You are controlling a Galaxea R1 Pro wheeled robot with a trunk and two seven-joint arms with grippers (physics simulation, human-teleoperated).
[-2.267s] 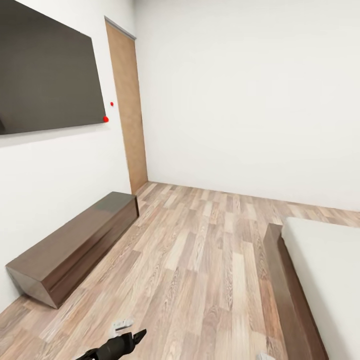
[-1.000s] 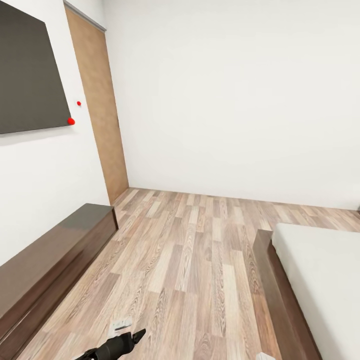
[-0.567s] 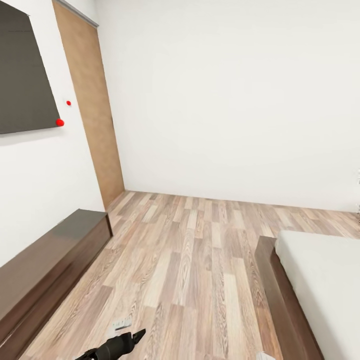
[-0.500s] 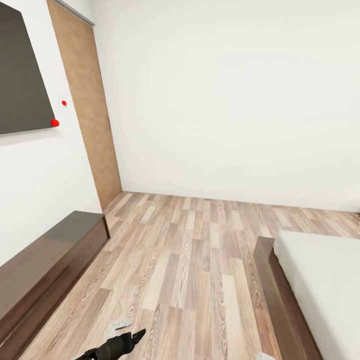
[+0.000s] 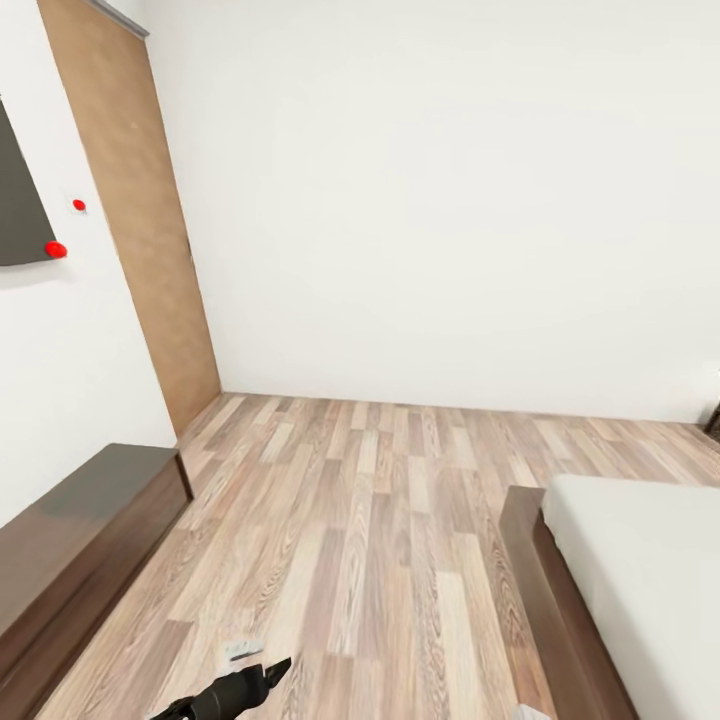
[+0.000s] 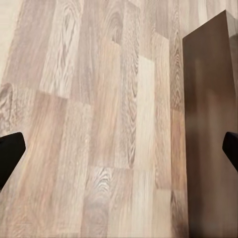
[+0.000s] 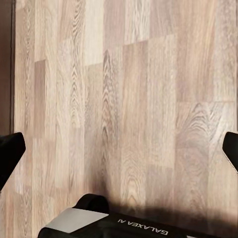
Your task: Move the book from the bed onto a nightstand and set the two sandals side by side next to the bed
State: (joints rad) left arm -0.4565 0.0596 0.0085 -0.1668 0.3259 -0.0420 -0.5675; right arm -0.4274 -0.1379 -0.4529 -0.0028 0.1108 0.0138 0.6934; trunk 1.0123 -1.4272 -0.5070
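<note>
Bedroom floor, bed corner at lower right

Left gripper [image 6: 119,148] and right gripper [image 7: 119,148] hang over bare wood floor [image 5: 380,520], jaws apart, empty. The bed [image 5: 640,570] fills the frame's lower right; a long dark cabinet [image 5: 70,540] lies lower left, the door [image 5: 140,230] beyond it at upper left.

Head camera faces the white room corner from above; both wrist cameras look down, close, at the wood-plank floor [image 5: 380,520].
</note>
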